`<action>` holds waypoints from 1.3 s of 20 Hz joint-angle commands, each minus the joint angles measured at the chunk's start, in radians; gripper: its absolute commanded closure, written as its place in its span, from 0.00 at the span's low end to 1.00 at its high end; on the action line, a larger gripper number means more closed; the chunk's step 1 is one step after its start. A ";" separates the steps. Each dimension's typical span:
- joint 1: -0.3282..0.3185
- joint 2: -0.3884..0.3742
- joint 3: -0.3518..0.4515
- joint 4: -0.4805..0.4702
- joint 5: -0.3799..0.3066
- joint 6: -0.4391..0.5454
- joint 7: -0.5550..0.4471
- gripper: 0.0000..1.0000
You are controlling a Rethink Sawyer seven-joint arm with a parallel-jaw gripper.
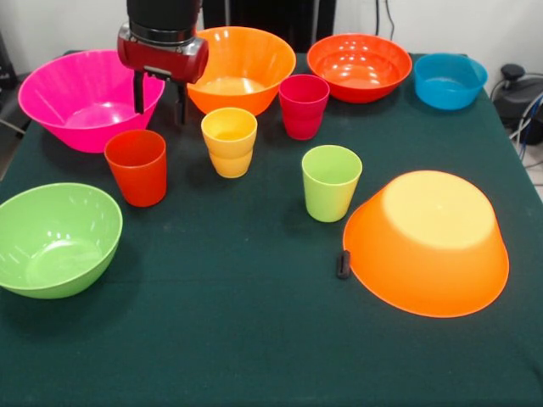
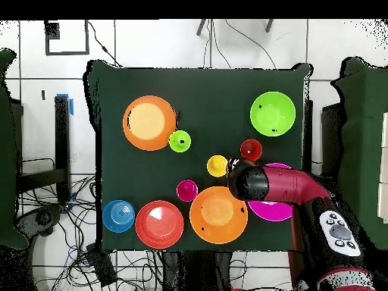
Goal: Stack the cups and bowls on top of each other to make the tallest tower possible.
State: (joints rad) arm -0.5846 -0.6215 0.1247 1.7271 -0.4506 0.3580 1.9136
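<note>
Gripper point(image 1: 159, 97) hangs above the table point(image 1: 254, 339) with its two dark fingers pointing down, spread apart, and nothing between them. It sits between the pink bowl and the upright orange bowl, over the cloth behind the orange-red cup.

Count: six bowls, four cups.

Bowls:
- pink bowl point(image 1: 76, 97), upright, just left of the gripper in the front view
- orange bowl point(image 1: 246, 64), upright, just right of the gripper
- red-orange bowl point(image 1: 360, 66), upright, further right in the back row
- blue bowl point(image 1: 450, 80), upright, at the far right corner
- lime green bowl point(image 1: 55, 237), upright, near the left edge, well apart from the gripper
- second orange bowl point(image 1: 428, 242), turned upside down, at the right front, well apart from the gripper

Cups, all upright and standing singly:
- orange-red cup point(image 1: 137, 167), nearest the gripper, just in front of it
- yellow cup point(image 1: 229, 142), beside the gripper to the right
- crimson cup point(image 1: 303, 106), in front of the gap between the orange and red-orange bowls
- lime green cup point(image 1: 330, 182), just left of the overturned bowl

A small black object point(image 1: 343, 264) lies on the cloth touching or just beside the overturned bowl's rim
</note>
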 commanded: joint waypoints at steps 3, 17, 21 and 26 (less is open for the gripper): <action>-0.018 -0.026 0.075 -0.024 -0.020 0.010 -0.022 0.00; -0.037 -0.048 0.074 0.000 -0.026 0.021 -0.024 0.00; -0.023 -0.038 0.054 -0.001 -0.030 0.005 0.001 0.00; 0.001 -0.036 0.023 0.008 -0.016 -0.013 0.056 0.00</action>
State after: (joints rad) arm -0.6166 -0.6820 0.1192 1.7276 -0.4510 0.3580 1.9136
